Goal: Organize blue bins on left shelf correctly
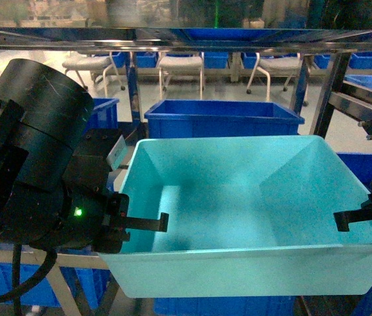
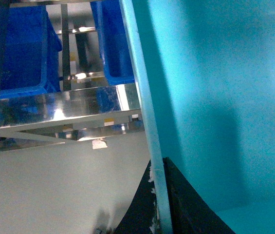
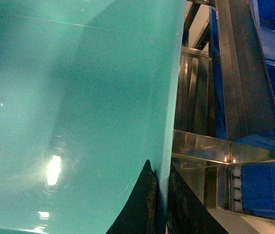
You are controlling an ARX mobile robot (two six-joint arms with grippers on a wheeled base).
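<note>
**Turquoise bin held by both grippers at the steel rack**

- Left gripper (image 1: 143,224): clamped narrow on the left rim of the turquoise bin (image 1: 238,210). In the left wrist view one dark finger (image 2: 139,204) lies outside the wall and the other inside, with the pale rim between them.
- Right gripper (image 1: 360,217): pinched likewise on the bin's right rim; the right wrist view shows two dark fingers (image 3: 139,204) either side of the thin wall.
- Turquoise bin: spans the gap between the two grippers, open side up, nothing visible inside. Its near wall faces the head camera.
- Beyond the bin: a dark-blue crate (image 1: 222,118) sits just behind the far rim. Further dark-blue crates lie below and outside each gripper.
- Left shelf (image 2: 64,109): shiny steel rails and posts run outside the left gripper; a top rail crosses above the bin in the head view. Steel posts and a track with small white rollers (image 3: 232,187) stand outside the right gripper.
- Room: pale floor; white chairs (image 1: 179,66) well behind the rack.
- Obscured: the left arm's black housing (image 1: 31,145) covers much of the head view's left side. Whether the bin rests on a track or hangs free cannot be told.
</note>
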